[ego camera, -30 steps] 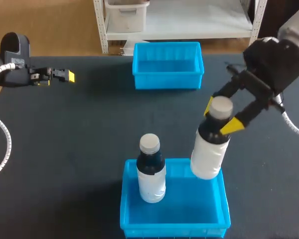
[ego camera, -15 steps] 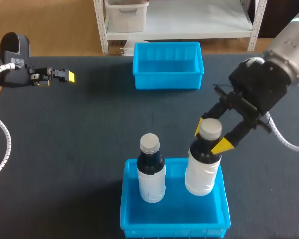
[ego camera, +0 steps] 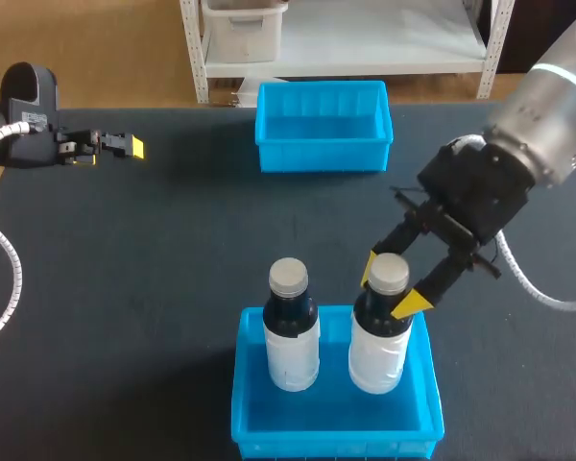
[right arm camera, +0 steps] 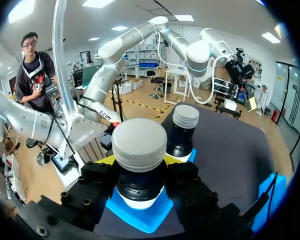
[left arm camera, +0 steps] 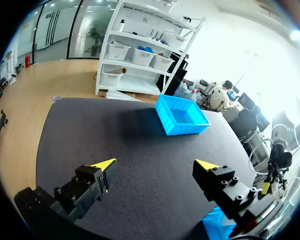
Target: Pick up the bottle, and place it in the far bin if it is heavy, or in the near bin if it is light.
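Two bottles with grey caps, dark necks and white bodies stand upright in the near blue bin (ego camera: 245, 423). My right gripper (ego camera: 391, 285) is shut on the neck of the right-hand bottle (ego camera: 376, 351), whose base is down inside the bin; I cannot tell whether it rests on the floor. The second bottle (ego camera: 291, 331) stands just left of it, untouched. In the right wrist view the held bottle's cap (right arm camera: 140, 144) sits between the fingers, with the second bottle (right arm camera: 184, 130) close behind. The far blue bin (ego camera: 324, 125) has nothing in it. My left gripper (ego camera: 125, 146) is open at the table's far left.
In the left wrist view the open left gripper (left arm camera: 155, 167) looks across bare dark table towards the far bin (left arm camera: 182, 116). Dark tabletop (ego camera: 154, 269) lies between the two bins and to the left of the near bin.
My right gripper has carried the held bottle down and to the left, from over the near bin's right rim to inside the bin beside the second bottle. The left arm has not moved.
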`<action>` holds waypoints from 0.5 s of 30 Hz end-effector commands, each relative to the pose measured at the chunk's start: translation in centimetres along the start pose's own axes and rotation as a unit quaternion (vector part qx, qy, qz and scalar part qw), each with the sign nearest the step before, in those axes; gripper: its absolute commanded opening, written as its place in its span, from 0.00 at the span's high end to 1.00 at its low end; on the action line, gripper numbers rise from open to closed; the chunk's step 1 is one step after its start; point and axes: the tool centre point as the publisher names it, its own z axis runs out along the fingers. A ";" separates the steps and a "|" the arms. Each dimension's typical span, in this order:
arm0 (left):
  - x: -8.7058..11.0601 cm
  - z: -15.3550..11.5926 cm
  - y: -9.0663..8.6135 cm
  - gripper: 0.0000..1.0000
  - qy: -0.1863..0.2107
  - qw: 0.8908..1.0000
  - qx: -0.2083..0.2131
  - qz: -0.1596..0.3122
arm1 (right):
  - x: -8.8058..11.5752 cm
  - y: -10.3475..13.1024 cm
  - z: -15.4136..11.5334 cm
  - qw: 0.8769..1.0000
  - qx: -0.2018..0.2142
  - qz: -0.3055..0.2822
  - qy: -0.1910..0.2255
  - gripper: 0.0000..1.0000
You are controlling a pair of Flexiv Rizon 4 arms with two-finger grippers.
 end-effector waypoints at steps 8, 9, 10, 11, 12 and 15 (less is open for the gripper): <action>0.0 0.0 0.0 0.00 0.000 1.000 0.000 0.000 | 1.2 -0.6 0.8 1.000 -0.013 -0.005 -0.010 1.00; 0.0 0.0 0.0 0.00 0.000 1.000 0.000 0.000 | 1.2 -0.6 0.8 1.000 -0.013 -0.005 -0.010 1.00; 0.0 0.0 0.0 0.00 0.000 1.000 0.000 0.000 | 1.3 -0.7 0.9 1.000 -0.014 -0.006 -0.012 1.00; 0.0 0.0 0.0 0.00 0.000 1.000 0.000 0.000 | 1.4 -0.7 0.9 1.000 -0.015 -0.006 -0.012 0.97; 0.0 0.0 0.0 0.00 0.000 1.000 0.000 0.000 | 1.5 -0.7 0.9 1.000 -0.016 -0.007 -0.011 0.84; 0.0 0.0 0.0 0.00 0.000 1.000 0.000 0.000 | 1.7 -0.8 0.9 1.000 -0.020 -0.008 -0.007 0.60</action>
